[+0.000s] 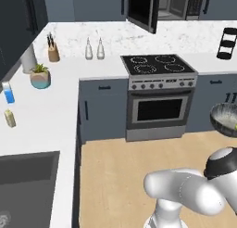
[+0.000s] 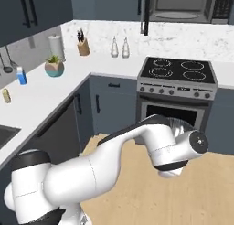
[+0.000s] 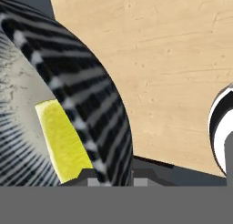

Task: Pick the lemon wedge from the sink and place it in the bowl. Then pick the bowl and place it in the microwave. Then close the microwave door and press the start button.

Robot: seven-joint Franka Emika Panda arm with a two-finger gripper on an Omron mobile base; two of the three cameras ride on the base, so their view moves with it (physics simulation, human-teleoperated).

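The bowl [image 3: 86,95], ribbed and greyish, hangs above the wooden floor with my gripper [image 3: 119,176] shut on its rim. Inside it lies the yellow lemon wedge [image 3: 63,141], against the wall. In the left base view the bowl [image 1: 225,119] shows at the right edge, above my wrist; in the right base view the bowl [image 2: 179,126] peeks from behind my forearm. The microwave [image 1: 178,4] hangs over the stove with its door [image 1: 142,9] swung open to the left. From the right the microwave [image 2: 183,7] shows its grey inside, its door [image 2: 147,13] edge-on. The dark sink [image 1: 28,190] lies at lower left.
A black-topped stove [image 1: 158,65] with oven stands under the microwave. The white L-shaped counter [image 1: 46,116] carries a knife block [image 1: 53,51], two bottles [image 1: 94,49], a potted plant [image 1: 40,76] and small bottles [image 1: 8,93]. A black rack [image 1: 227,44] stands at right.
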